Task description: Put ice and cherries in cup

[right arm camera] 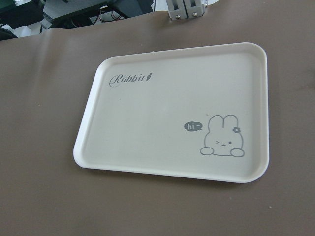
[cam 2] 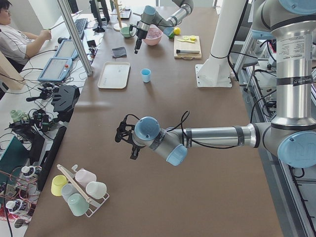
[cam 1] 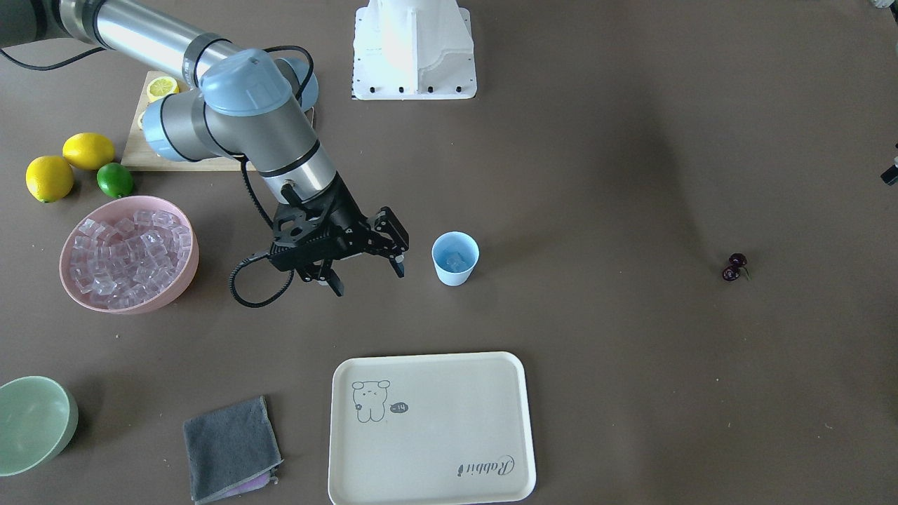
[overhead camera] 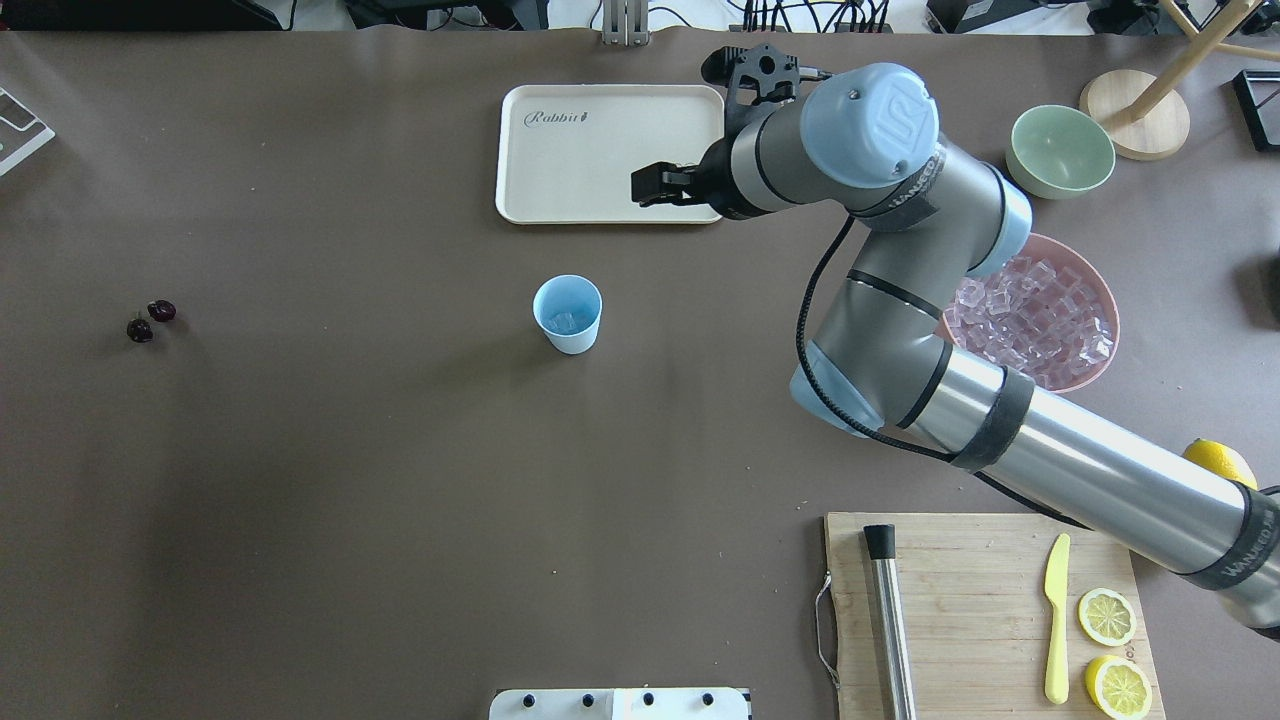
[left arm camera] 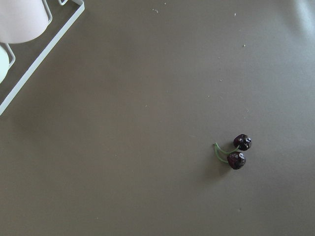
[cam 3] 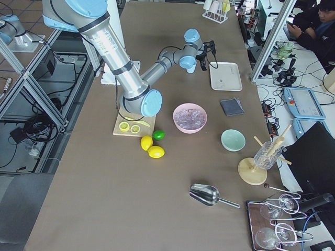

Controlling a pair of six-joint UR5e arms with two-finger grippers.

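**Overhead exterior view: ice in the cup, cherries not yet**

Nearest me on the desk [overhead camera: 350, 500], along the near edge toward the right corner, is the cutting board [overhead camera: 960, 600] with its lemon slices [overhead camera: 1106, 617]. It has no part in this job.

In the middle of the desk stands the cup [overhead camera: 568, 315], upright, with ice [overhead camera: 562, 321] lying in its bottom. I see at least one clear cube and cannot count more, so I judge the ice half begun, perhaps done.

The cherries [overhead camera: 161, 310] lie on the bare desk toward the left edge, well apart from the cup, so that half is all to do. My left wrist camera looks down on them. My left pincer [cam 2: 126, 140] shows only in the side view, and its fingers are apart.

Toward the right edge the pink bowl [cam 1: 140, 305] is heaped with more cubes. My right pincer [cam 1: 370, 279] hangs between that bowl and the cup, fingers apart and nothing in them.

Against the far edge the tray [overhead camera: 610, 150] carries nothing. In the far right corner the green bowl [overhead camera: 1060, 160] looks hollow and unfilled.
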